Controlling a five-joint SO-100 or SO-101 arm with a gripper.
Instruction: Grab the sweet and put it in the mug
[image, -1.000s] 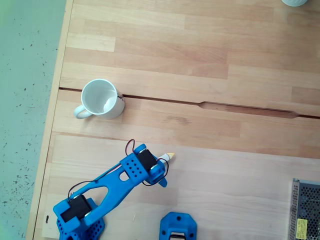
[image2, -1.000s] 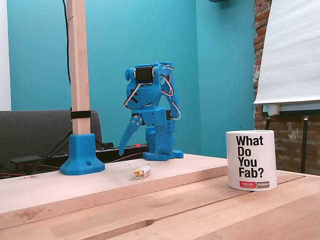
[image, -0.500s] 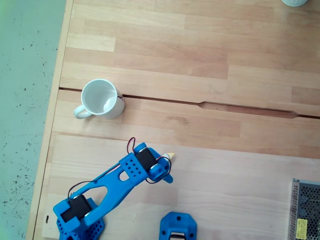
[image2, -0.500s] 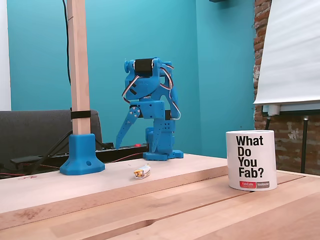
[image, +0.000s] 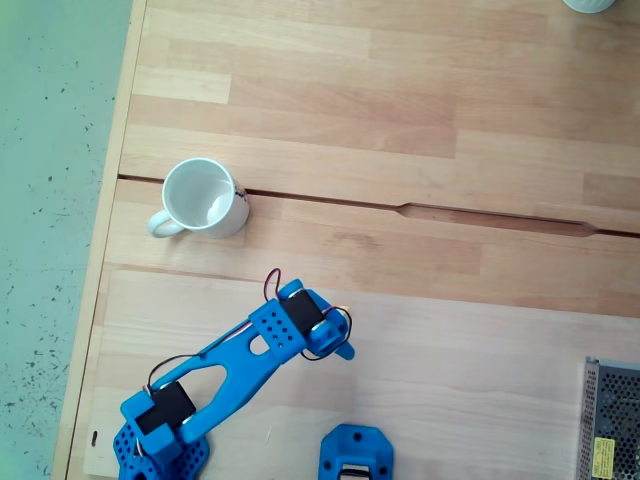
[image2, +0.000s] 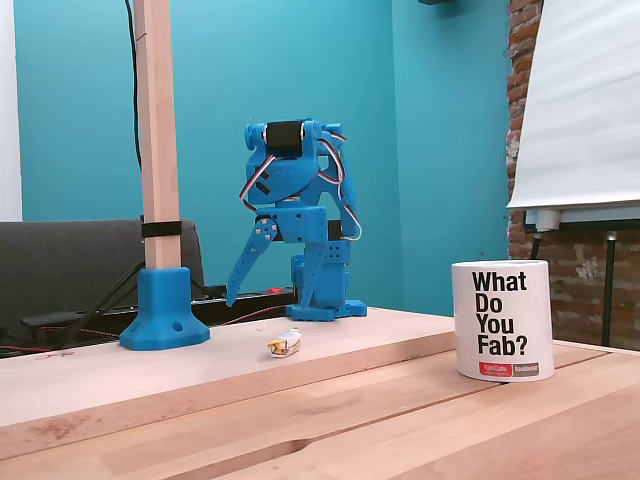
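The white mug (image: 205, 198) stands upright and empty near the table's left edge in the top-down fixed view; in the side fixed view the mug (image2: 502, 320) shows black lettering. The small sweet (image2: 284, 344) lies on the raised board in front of the blue arm. My gripper (image2: 232, 298) hangs a little above the board with its fingers pointing down, slightly left of and behind the sweet, holding nothing. Two tapering finger outlines show, spread apart. From above, the arm's wrist (image: 302, 330) covers the spot where the sweet lies.
A wooden post in a blue foot (image2: 160, 300) stands left of the arm; its foot (image: 356, 452) is at the bottom edge from above. A metal mesh box (image: 610, 420) sits bottom right, a pale round object (image: 590, 4) top right. A seam (image: 450, 212) crosses the table.
The arm has reached further forward, so its wrist now hides the sweet from above. In the side view the fingers swung slightly left. Sweet and mug have not moved.
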